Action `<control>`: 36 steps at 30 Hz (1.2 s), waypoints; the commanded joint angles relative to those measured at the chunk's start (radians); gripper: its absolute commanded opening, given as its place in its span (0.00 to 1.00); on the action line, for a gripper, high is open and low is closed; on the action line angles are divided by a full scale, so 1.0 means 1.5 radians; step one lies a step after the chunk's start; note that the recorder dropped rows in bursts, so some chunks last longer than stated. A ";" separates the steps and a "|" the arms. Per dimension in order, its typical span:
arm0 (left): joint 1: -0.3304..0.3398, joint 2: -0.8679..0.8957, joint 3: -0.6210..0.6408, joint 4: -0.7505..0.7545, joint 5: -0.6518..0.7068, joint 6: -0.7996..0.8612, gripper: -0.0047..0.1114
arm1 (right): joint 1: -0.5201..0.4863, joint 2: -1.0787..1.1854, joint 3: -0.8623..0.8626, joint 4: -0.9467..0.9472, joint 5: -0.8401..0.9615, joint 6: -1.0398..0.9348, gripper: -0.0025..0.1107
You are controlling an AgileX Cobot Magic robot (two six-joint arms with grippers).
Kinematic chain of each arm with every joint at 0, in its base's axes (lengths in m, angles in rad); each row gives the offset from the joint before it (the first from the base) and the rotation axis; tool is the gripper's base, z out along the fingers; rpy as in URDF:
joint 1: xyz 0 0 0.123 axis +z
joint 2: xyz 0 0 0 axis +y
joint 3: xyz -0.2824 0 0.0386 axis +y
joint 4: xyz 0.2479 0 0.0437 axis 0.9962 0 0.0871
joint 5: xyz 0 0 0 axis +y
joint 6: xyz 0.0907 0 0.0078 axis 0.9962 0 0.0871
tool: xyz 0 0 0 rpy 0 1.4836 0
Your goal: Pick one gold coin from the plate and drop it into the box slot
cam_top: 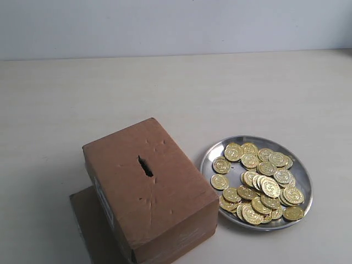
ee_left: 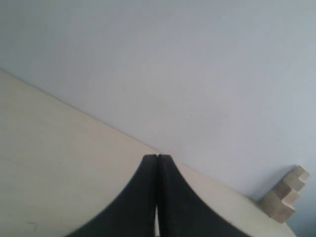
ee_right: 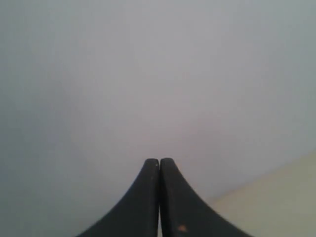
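A brown cardboard box [cam_top: 148,187] stands at the front left in the exterior view, with a short dark slot [cam_top: 145,166] cut in its top. To its right lies a shiny silver plate [cam_top: 211,157] holding several gold coins [cam_top: 264,184]. Neither arm shows in the exterior view. My left gripper [ee_left: 157,157] is shut with nothing between its black fingers, facing bare table and wall. My right gripper [ee_right: 159,160] is shut too and empty, facing the grey wall. Box, plate and coins appear in neither wrist view.
The pale table [cam_top: 176,93] stretches behind the box and plate to a grey wall. A flat brown cardboard piece [cam_top: 88,220] lies under the box at the front left. A stepped wooden block [ee_left: 285,195] stands at the table's edge in the left wrist view.
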 commanded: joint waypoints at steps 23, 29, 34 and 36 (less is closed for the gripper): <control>-0.191 0.496 -0.302 0.007 0.332 0.906 0.04 | 0.176 0.668 -0.401 0.222 0.487 -0.682 0.02; -0.261 0.565 -0.302 0.007 0.345 1.001 0.04 | 0.187 0.836 -0.467 0.222 0.524 -0.689 0.02; -0.264 0.577 -0.302 0.005 0.341 1.001 0.04 | 0.187 0.944 -0.514 0.188 0.527 -0.688 0.10; -0.264 0.577 -0.302 0.005 0.339 1.001 0.04 | 0.187 0.978 -0.525 0.171 0.524 -0.688 0.17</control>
